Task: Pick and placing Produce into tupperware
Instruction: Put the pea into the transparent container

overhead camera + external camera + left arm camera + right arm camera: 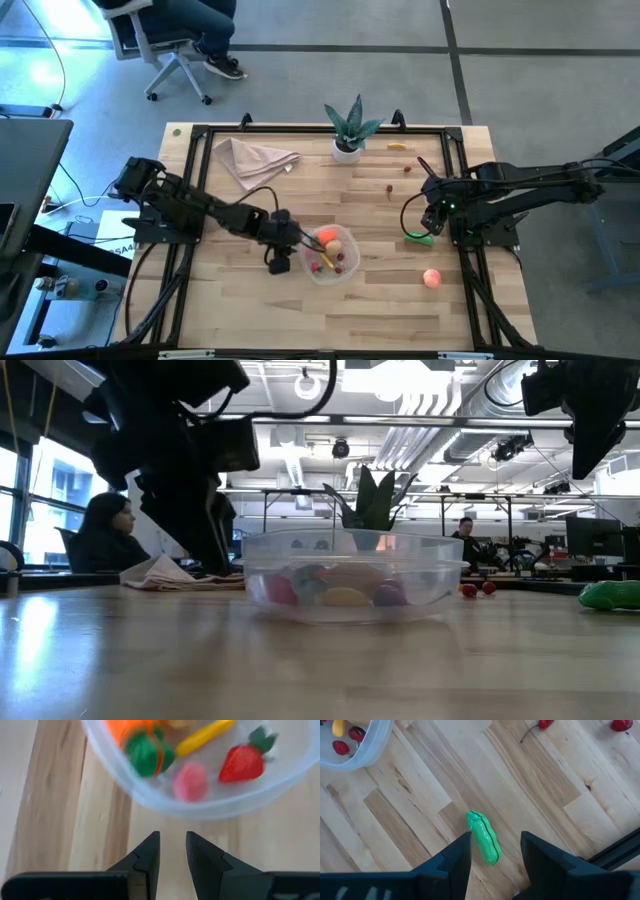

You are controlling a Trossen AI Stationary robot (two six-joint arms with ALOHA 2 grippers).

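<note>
Shallow round clear plastic tub (334, 256) mid-table holding orange carrot (327, 238) and small red pieces, left gripper (172, 851) just beside its rim — jaws nearly clenched, empty, right gripper (495, 851) above green toy cucumber (484, 838) — jaws parted, grasping nothing.

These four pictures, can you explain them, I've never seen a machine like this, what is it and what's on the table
It is a robot with two dark arms working at a wooden table, each ending in a two-finger claw. One picture looks straight down, one looks level across the tabletop, and two come from cameras on the wrists. The left claw sits slightly open and empty just beside the clear tub, which already holds toy produce, including a carrot and a strawberry. The right claw is open above a green cucumber, holding nothing. Still loose on the table: a peach, a banana and small red pieces. A potted plant and a cloth napkin lie at the far side.
</note>
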